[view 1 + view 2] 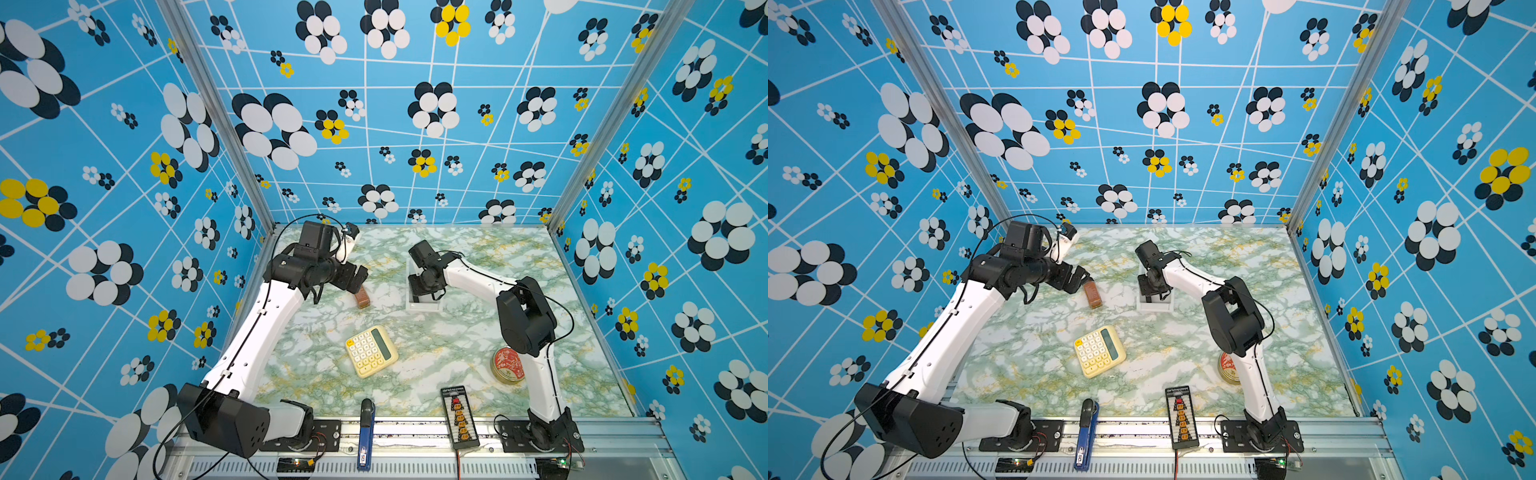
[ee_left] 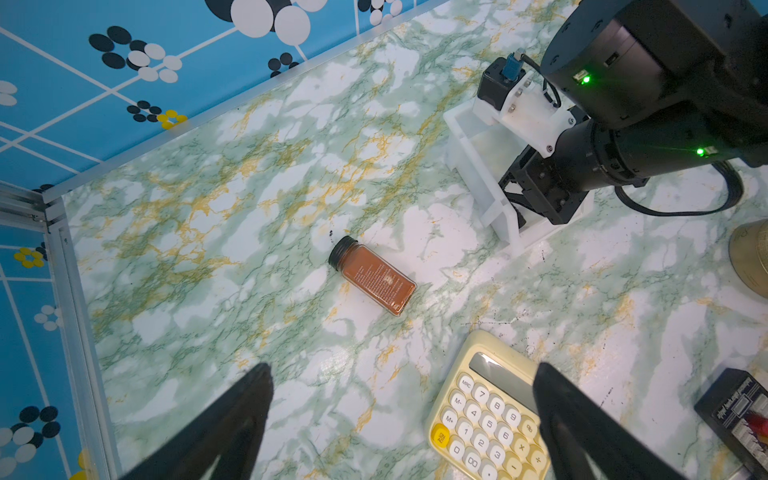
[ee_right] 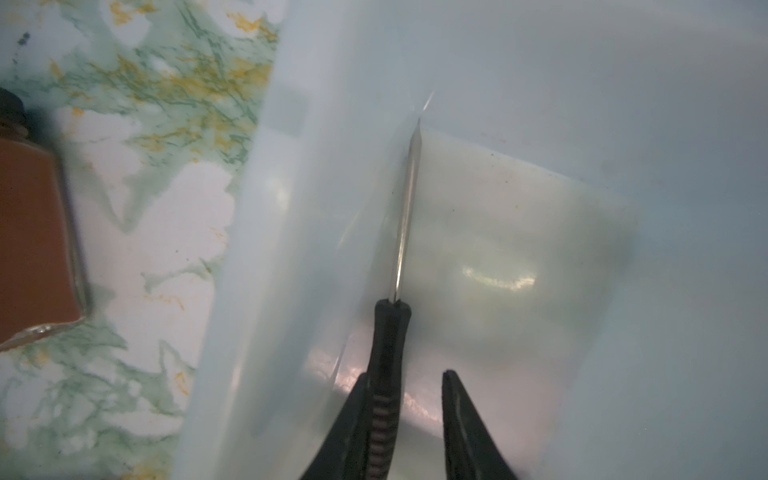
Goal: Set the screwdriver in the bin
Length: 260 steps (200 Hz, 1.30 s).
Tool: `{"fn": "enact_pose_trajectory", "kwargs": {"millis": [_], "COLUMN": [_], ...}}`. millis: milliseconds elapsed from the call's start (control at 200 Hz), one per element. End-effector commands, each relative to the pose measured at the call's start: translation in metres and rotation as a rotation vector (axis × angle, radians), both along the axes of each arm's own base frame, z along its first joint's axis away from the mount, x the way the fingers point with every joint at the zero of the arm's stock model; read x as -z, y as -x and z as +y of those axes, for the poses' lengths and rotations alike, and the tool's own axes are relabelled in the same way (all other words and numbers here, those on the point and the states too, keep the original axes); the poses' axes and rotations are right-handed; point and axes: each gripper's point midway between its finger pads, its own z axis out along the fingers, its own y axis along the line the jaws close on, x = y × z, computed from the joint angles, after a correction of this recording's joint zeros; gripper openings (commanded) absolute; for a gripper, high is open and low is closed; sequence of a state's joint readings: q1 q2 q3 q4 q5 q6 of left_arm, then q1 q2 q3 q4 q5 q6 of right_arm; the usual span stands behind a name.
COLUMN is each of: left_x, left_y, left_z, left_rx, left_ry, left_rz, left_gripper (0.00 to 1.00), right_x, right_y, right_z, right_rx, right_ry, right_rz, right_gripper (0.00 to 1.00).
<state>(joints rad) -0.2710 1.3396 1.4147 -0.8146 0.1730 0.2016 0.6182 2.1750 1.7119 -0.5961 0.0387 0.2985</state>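
While our left gripper (image 2: 401, 370) hung wide open and empty near the spice jar (image 2: 374, 276), our right gripper (image 3: 405, 375) was inside the white bin (image 3: 291, 208). Its jaws were parted and the screwdriver (image 3: 405, 216) lay there against one finger. We judged it best to open wider, then lift straight up.

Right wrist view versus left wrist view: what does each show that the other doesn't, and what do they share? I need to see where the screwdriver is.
Only the right wrist view: the screwdriver inside the bin, its handle against one finger of the right gripper, with a gap to the other finger.
Only the left wrist view: the calculator, the gold tin, and the left gripper open above the table.
Both: the bin, the right gripper reaching into it, and the spice jar lying outside it.
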Motion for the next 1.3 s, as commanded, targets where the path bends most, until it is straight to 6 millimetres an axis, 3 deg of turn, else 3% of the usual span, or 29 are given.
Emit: {"fn": "enact_pose_trajectory", "kwargs": {"millis": [0,285,365,390,495,580,770,795,900,1010,1090,1144,1294], "left_x": [0.008,0.021,0.028,0.031,0.043,0.052,0.070,0.073,0.086,0.099,0.111,0.120,0.149], "left_y": [0.004,-0.004,-0.010,-0.013,-0.025,-0.034,-0.055,-0.058,-0.072,-0.084,-0.091,-0.093,-0.083], "left_z": [-0.004,-0.006,-0.003,-0.001,0.008,0.015,0.035,0.039,0.061,0.090,0.112,0.126,0.148], "left_rx": [0.003,-0.015,-0.039,-0.052,-0.116,-0.159,-0.238,-0.254,-0.349,-0.485,-0.582,-0.627,-0.697], "left_ry": [0.007,0.010,-0.004,-0.011,-0.049,-0.078,-0.138,-0.148,-0.148,-0.051,0.034,0.059,0.087], "left_rz": [0.040,0.070,0.081,0.083,0.069,0.049,0.011,0.006,0.010,0.018,0.011,-0.012,-0.082], "left_gripper": [0.99,0.99,0.99,0.99,0.99,0.99,0.99,0.99,0.99,0.99,0.99,0.99,0.99], "right_x": [-0.032,-0.121,-0.146,-0.142,-0.159,-0.159,-0.146,-0.144,-0.141,-0.141,-0.142,-0.141,-0.137], "right_y": [0.000,0.009,0.015,0.021,0.034,0.043,0.059,0.061,0.067,0.073,0.077,0.079,0.085], "right_z": [-0.004,-0.007,-0.024,-0.034,-0.074,-0.113,-0.196,-0.206,-0.244,-0.272,-0.292,-0.304,-0.326], "right_rx": [-0.003,-0.006,0.025,0.037,0.118,0.200,0.420,0.449,0.547,0.619,0.677,0.709,0.777], "right_ry": [-0.027,-0.141,-0.131,-0.111,-0.075,-0.058,-0.071,-0.064,-0.040,-0.001,0.058,0.087,0.143], "right_rz": [-0.029,-0.176,-0.257,-0.264,-0.390,-0.448,-0.490,-0.500,-0.549,-0.600,-0.658,-0.687,-0.759], "right_gripper": [0.31,0.33,0.35,0.37,0.45,0.52,0.57,0.64,0.70,0.72,0.83,0.84,0.84]}}
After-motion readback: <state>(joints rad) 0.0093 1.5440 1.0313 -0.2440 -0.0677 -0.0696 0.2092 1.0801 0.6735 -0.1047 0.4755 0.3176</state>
